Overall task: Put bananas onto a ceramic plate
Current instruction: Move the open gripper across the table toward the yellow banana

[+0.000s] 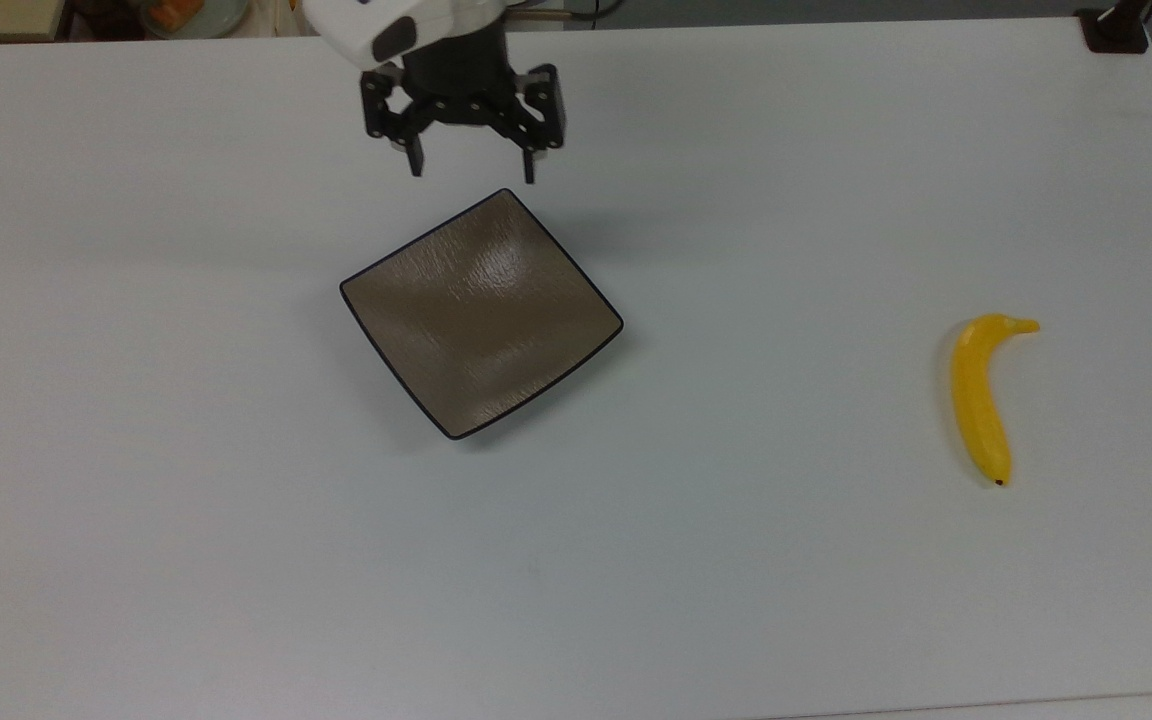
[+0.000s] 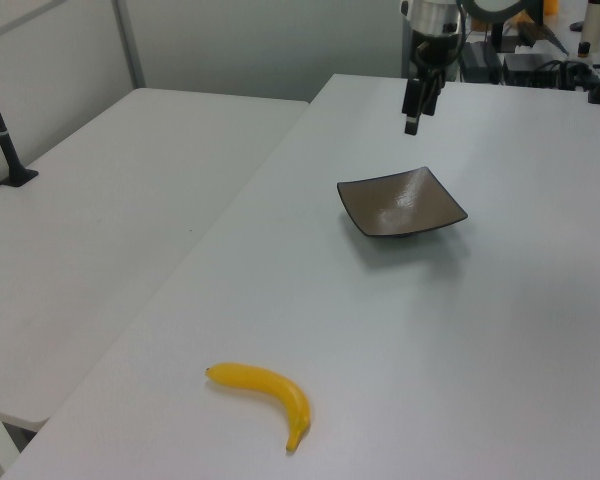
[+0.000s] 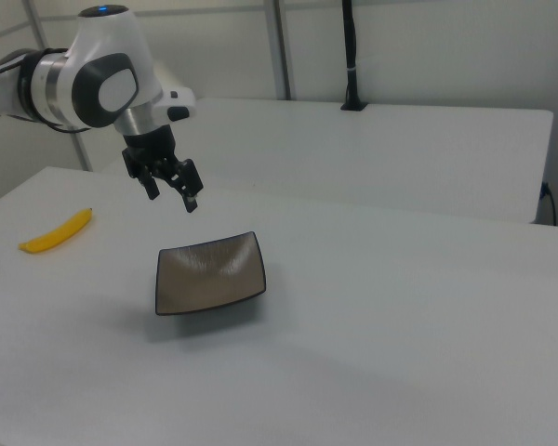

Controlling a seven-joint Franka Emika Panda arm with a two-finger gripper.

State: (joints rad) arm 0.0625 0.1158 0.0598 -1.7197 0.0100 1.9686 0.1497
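On the white table [image 1: 236, 560], going by the left view from near to far, the bright yellow curved banana [image 2: 264, 390] lies flat, well apart from everything else, bent stem toward the left view's near side. Farther back, the square glossy taupe-brown ceramic plate [image 1: 481, 312] with rounded corners and a thin dark rim sits bare. Beyond it, the white and grey arm [image 3: 93, 79] reaches in and bends down at the wrist. Its black two-finger tool [image 1: 471, 172] hangs in the air just past the plate's far corner, fingers spread wide, gripping nothing. No writing is legible.
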